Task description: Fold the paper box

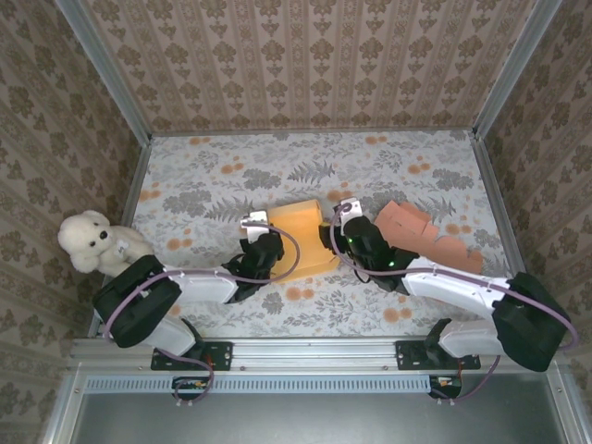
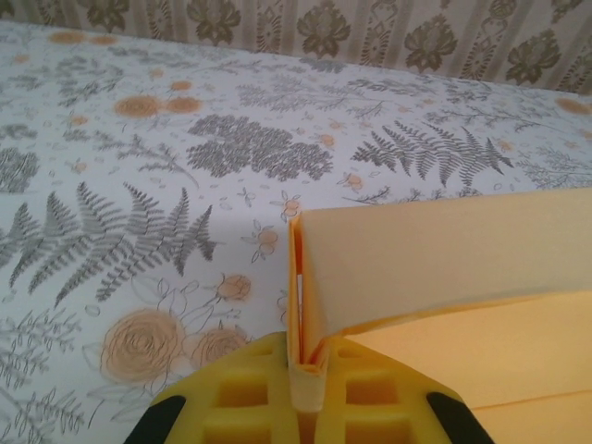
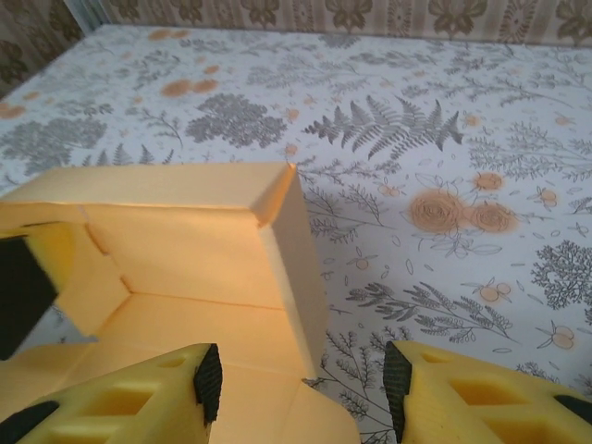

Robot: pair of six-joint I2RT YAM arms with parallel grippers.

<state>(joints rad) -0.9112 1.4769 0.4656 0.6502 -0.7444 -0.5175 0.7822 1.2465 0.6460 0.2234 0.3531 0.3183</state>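
The yellow-orange paper box (image 1: 301, 236) lies half folded in the middle of the floral table, between both arms. My left gripper (image 1: 262, 248) is at its left side, shut on the doubled left wall (image 2: 310, 305), which stands upright between the yellow fingers (image 2: 245, 393). My right gripper (image 1: 340, 236) is at the box's right side and open; its fingers (image 3: 171, 398) straddle the raised right wall (image 3: 296, 268), one inside the box, one outside, not touching it. The box's back wall (image 3: 176, 254) is up, with its top flap folded over.
A stack of flat reddish-orange paper pieces (image 1: 425, 236) lies right of the box, under my right arm. A white teddy bear (image 1: 92, 242) sits at the table's left edge. Metal rails and patterned walls enclose the table (image 1: 398, 166).
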